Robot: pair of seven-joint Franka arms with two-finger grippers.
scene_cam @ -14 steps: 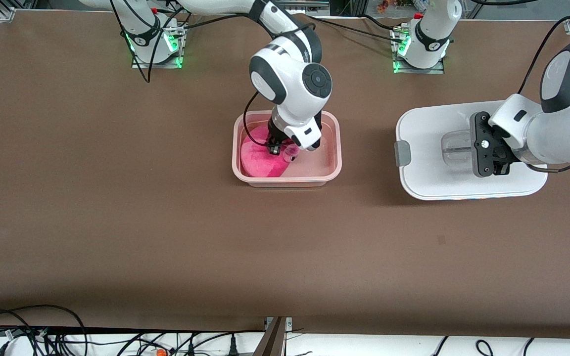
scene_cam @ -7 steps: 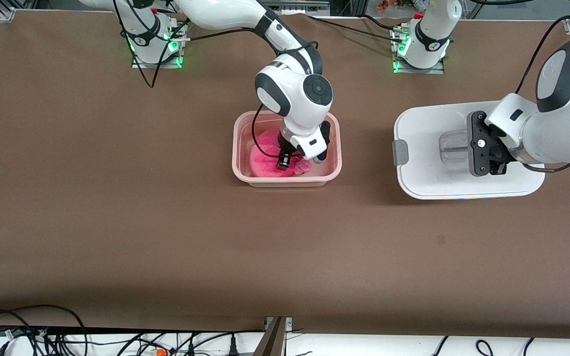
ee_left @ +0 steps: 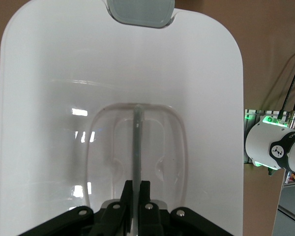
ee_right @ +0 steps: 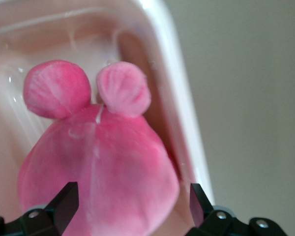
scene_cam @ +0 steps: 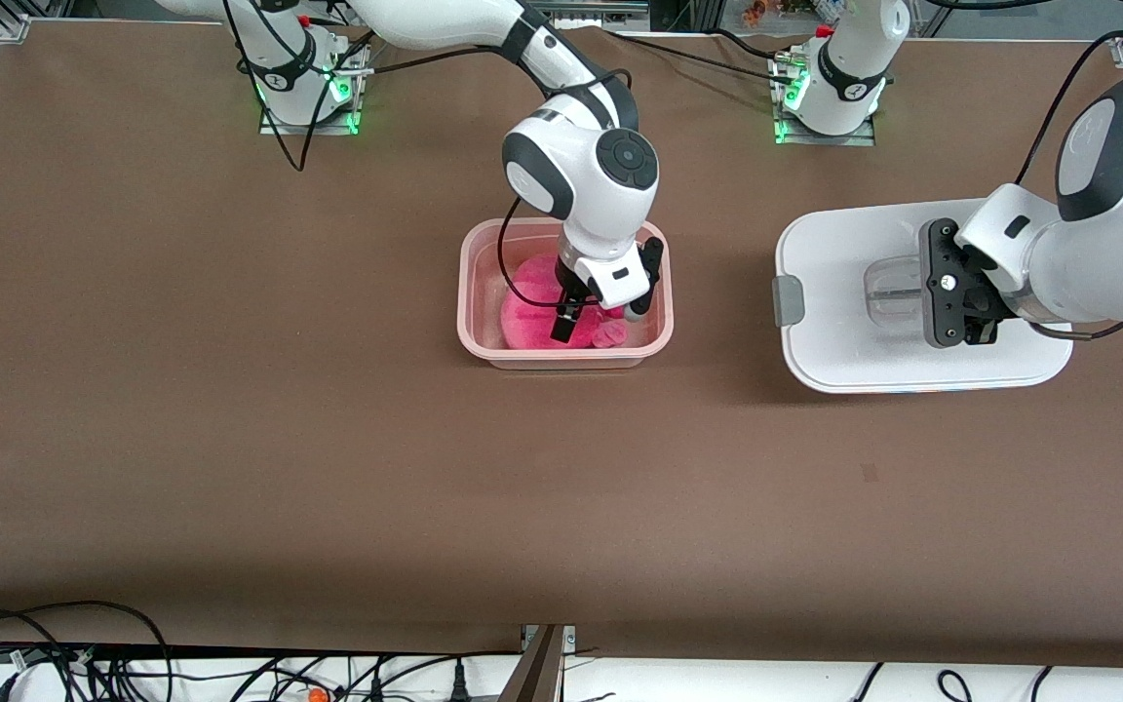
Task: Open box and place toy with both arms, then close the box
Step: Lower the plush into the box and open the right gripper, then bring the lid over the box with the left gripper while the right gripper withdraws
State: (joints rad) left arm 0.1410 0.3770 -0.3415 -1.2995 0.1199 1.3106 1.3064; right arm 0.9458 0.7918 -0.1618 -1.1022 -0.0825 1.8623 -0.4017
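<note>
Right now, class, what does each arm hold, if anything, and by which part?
The left end effector grips the lid by its clear handle. The right end effector is open over the toy, holding nothing.

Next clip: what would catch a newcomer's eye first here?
The bright pink toy lying inside the open box at mid-table, with the right gripper open right above it. Next, the big white lid held up above the table toward the left arm's end, the left gripper shut on its clear handle.
</note>
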